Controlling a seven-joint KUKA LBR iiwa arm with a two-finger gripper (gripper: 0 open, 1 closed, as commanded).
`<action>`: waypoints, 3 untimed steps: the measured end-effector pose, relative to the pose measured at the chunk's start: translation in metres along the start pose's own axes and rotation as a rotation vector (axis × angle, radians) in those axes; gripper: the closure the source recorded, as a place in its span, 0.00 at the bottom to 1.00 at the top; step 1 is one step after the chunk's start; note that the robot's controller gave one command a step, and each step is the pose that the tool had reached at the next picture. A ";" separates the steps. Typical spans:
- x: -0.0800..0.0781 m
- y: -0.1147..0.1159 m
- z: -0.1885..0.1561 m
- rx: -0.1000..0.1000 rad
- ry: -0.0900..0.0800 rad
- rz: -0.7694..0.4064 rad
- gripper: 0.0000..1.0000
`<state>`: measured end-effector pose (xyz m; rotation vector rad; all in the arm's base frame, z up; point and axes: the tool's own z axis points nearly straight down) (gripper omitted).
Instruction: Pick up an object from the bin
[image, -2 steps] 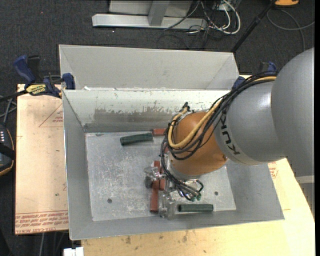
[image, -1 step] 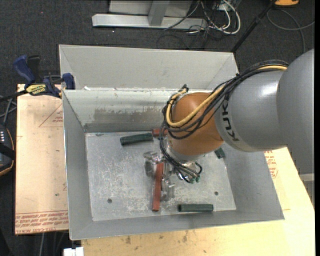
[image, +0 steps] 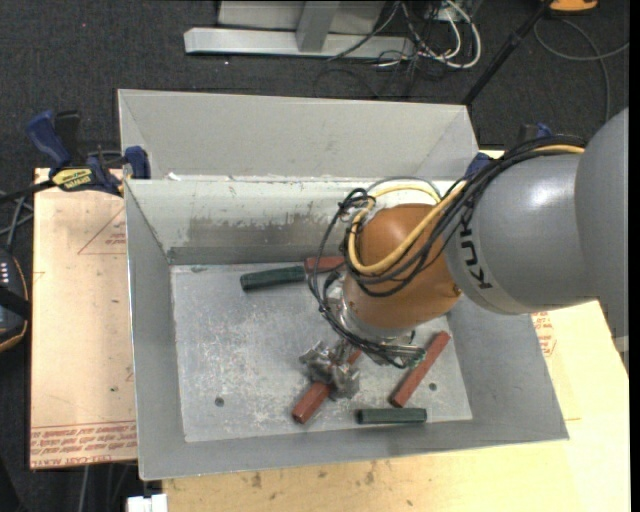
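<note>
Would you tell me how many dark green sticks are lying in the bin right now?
2. One dark green stick lies near the back wall, left of the arm; the other lies at the front edge of the floor. The arm may hide more.

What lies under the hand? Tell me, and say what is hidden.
A red-brown stick pokes out from under the hand, on the bin floor. The hand covers its upper end, so whether it is gripped cannot be told.

In the bin (image: 230, 360), we see the nearest stick (image: 311, 402) just beside the gripper (image: 337, 372) at seven o'clock, a second stick (image: 391, 416) at five, a third stick (image: 418, 370) at three, a fourth stick (image: 272, 278) well apart at eleven.
</note>
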<state>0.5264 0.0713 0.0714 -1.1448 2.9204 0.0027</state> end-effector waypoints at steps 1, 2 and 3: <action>0.000 0.000 0.000 0.000 0.000 0.000 1.00; -0.016 -0.007 0.001 -0.003 0.007 -0.070 1.00; 0.024 -0.024 -0.131 -0.001 0.002 -0.126 1.00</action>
